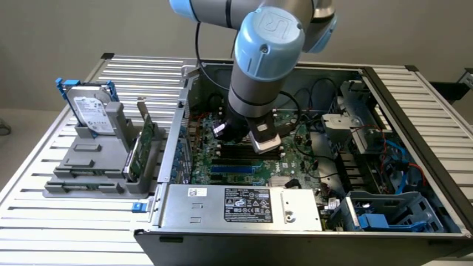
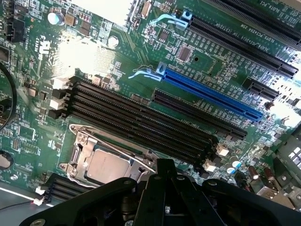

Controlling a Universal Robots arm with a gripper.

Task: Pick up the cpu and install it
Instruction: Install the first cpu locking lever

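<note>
Arm: reaching down from above into the open computer case, over the green motherboard.
Gripper: black fingers drawn together, nothing held between them; hanging low over the board, just beside the socket.
Cpu: dull silver square, lying flat inside the socket, ringed by the metal frame; partly hidden by the gripper in the wrist view.
Socket lid: raised off the chip or not, cannot tell.
Memory slots: long black rows running right alongside the socket, between it and the expansion slots.
Blue slot: one blue expansion slot among black ones, farther from the socket than the memory rows.
Heatsink: pale finned block, washed out by glare, near the end of the memory rows.
Hard drive: upright silver unit with white label and blue handles, standing in a grey holder on the slatted table, toward the exterior view's left, well apart from the case.
Power supply: grey box with a black label along the near edge of the case.
</note>
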